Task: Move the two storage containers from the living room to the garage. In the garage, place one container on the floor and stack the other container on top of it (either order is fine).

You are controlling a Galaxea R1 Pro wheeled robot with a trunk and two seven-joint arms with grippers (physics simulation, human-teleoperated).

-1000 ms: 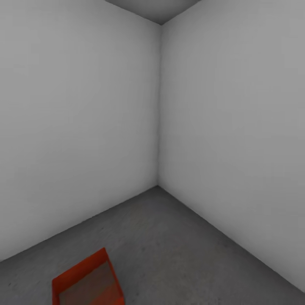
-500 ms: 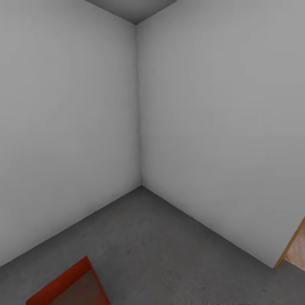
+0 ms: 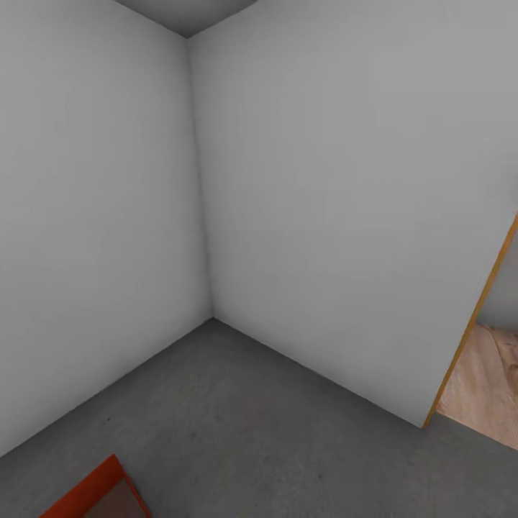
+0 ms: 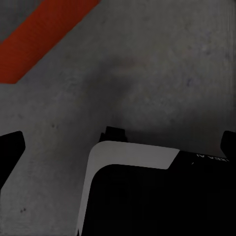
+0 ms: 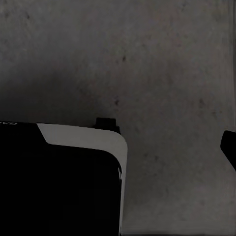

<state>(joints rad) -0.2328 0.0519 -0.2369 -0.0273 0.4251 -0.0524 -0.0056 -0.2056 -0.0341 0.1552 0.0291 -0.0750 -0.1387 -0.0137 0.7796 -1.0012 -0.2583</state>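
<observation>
Looking through your head camera, you face a corner of the garage: two pale grey walls [image 3: 309,180] meet at about 11 o'clock, and the dark speckled floor [image 3: 252,424] spreads below them. One storage container [image 3: 97,496] sits on that floor at 7 o'clock, cut off by the picture's edge so that you get just one orange-red corner and a little of its inside. At 4 o'clock an orange door frame [image 3: 471,324] edges the wall, with light wood planks [image 3: 482,388] beyond it.

Your left wrist camera gives what the head camera does not: a close look at the concrete, with an orange-red band [image 4: 42,34] crossing one corner, a wall of a container seen from near. Whether it is the same bin as in the head view, you cannot tell. Dark finger parts of the left gripper [image 4: 118,140] show at both sides of that picture, well apart, with nothing between them; a black and white body of the robot covers much of the frame, and small pale lettering on it is too blurred to read.

Your right wrist camera shows bare concrete, one dark finger [image 5: 230,147] of the right gripper at the edge, and more unreadable lettering. How far those fingers stand apart, you cannot tell.
</observation>
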